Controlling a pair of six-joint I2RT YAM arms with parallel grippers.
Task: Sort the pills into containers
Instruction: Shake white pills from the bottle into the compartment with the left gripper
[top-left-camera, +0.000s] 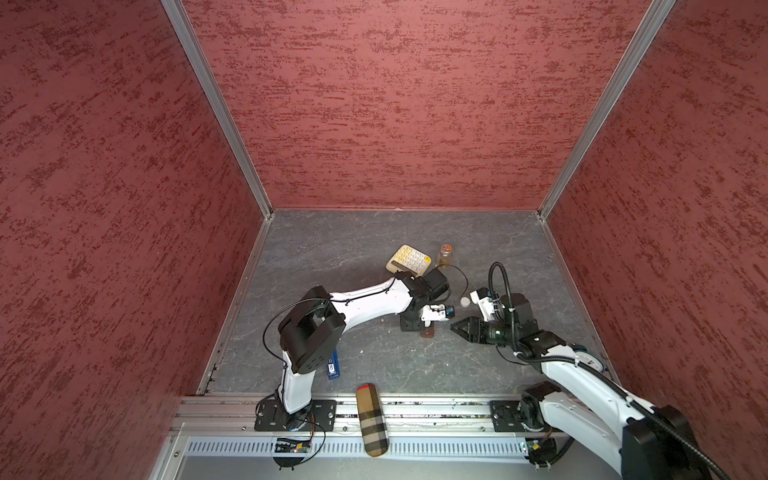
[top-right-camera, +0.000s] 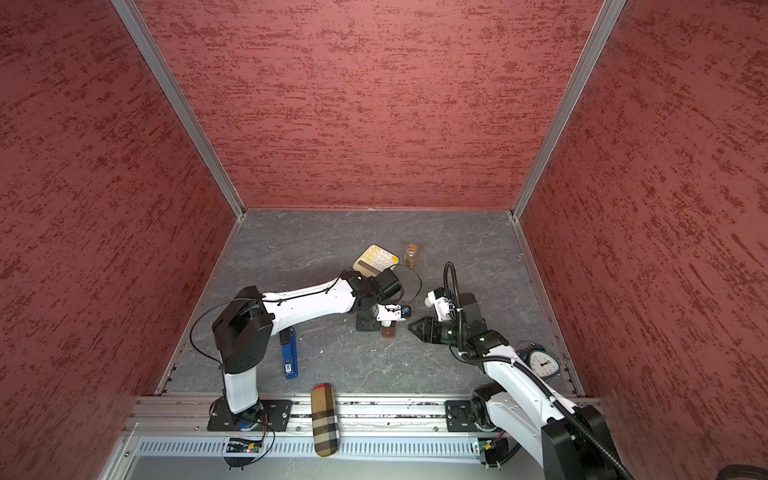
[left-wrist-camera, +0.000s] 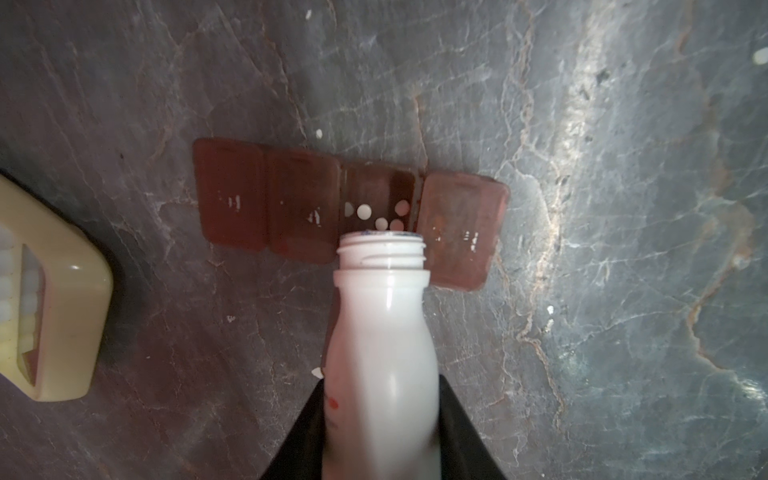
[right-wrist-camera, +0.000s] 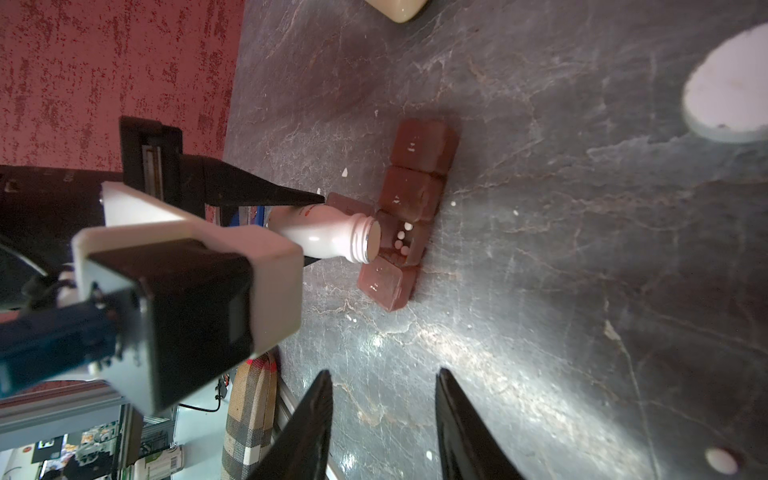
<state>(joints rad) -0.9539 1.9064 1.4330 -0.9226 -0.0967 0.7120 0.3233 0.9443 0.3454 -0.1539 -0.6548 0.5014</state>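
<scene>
Nothing can be read for sure. The lids of the containers (left-wrist-camera: 303, 203) carry worn white print, only broken strokes. The white bottle (left-wrist-camera: 382, 332) has blurred red marks. The clock (top-right-camera: 542, 362), near the right edge of the table (top-right-camera: 332, 249), shows numerals too small to read.

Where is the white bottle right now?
In the left wrist view the white bottle is gripped in the left tool, its mouth tipped over the open compartment of the pill box, near the middle of the table, by the calculator.

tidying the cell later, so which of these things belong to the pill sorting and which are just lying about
In the job: pills, brown pill box, white bottle, white cap.
Lying about: calculator, amber bottle, blue gadget, plaid case, clock.
</scene>
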